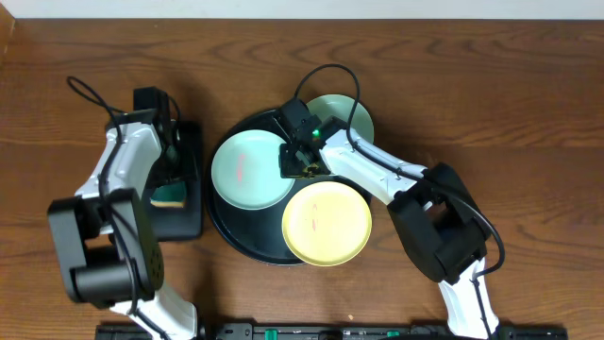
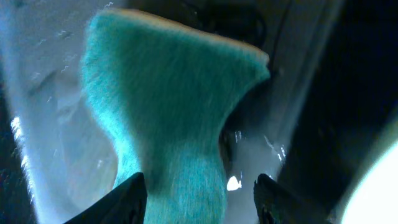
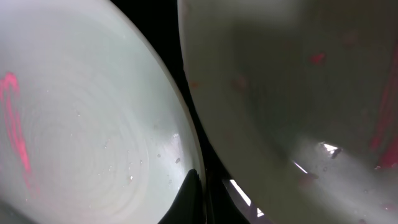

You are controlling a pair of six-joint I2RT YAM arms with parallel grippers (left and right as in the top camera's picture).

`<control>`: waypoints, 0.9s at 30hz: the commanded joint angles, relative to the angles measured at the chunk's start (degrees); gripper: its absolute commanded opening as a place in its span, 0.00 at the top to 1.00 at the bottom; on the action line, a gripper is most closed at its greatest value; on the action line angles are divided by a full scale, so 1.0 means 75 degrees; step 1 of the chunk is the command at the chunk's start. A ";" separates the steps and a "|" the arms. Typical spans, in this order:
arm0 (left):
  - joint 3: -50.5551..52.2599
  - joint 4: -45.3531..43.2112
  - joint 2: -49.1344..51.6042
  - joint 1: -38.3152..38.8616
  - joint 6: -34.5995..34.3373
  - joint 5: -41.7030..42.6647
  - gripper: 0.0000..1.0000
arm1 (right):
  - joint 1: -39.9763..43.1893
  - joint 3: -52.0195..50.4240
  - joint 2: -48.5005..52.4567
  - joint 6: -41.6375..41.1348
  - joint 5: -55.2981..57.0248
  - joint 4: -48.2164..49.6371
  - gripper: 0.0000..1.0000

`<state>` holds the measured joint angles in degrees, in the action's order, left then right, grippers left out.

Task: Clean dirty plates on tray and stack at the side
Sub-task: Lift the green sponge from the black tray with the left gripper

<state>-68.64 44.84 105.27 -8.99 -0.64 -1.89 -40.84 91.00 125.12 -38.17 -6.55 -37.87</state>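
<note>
The round black tray [image 1: 225, 227] sits mid-table. On it lie an aqua plate [image 1: 247, 170] with a red smear on the left and a pale yellow plate [image 1: 327, 223] at the front right. A mint plate [image 1: 344, 115] lies at the back right, over the rim. My right gripper [image 1: 294, 162] is at the aqua plate's right edge. In the right wrist view its fingers [image 3: 199, 194] pinch that plate's rim [image 3: 93, 124], with the mint plate [image 3: 292, 93] beside it showing red specks. My left gripper [image 2: 202, 199] is open above a teal sponge [image 2: 168, 106].
A smaller black rectangular tray [image 1: 184, 222] stands left of the round tray. The sponge [image 1: 172, 194] lies on it under my left arm. Bare wooden table lies at the right and the back.
</note>
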 commanded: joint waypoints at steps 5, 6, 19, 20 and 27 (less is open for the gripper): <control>0.0125 -0.0711 0.0903 -0.0230 0.0854 -0.0026 0.48 | -0.0070 0.0055 0.0210 0.0277 0.0070 -0.0087 0.99; 0.0125 -0.0714 0.0915 -0.0230 0.0857 -0.0015 0.50 | -0.0070 0.0055 0.0210 0.0277 0.0070 -0.0087 0.99; 0.0108 -0.0361 -0.0093 -0.0227 0.0769 0.0026 0.44 | -0.0070 0.0055 0.0210 0.0280 0.0067 -0.0058 0.99; 0.0108 -0.0350 -0.0265 -0.0227 0.0772 0.0096 0.42 | -0.0070 0.0055 0.0210 0.0303 0.0067 -0.0058 0.99; 0.0125 -0.0219 -0.0580 -0.0303 0.1119 0.0166 0.41 | -0.0070 0.0055 0.0210 0.0358 0.0067 -0.0061 0.99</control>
<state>-68.38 42.65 100.40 -10.61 5.48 -1.43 -40.84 91.02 125.12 -37.36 -6.57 -37.87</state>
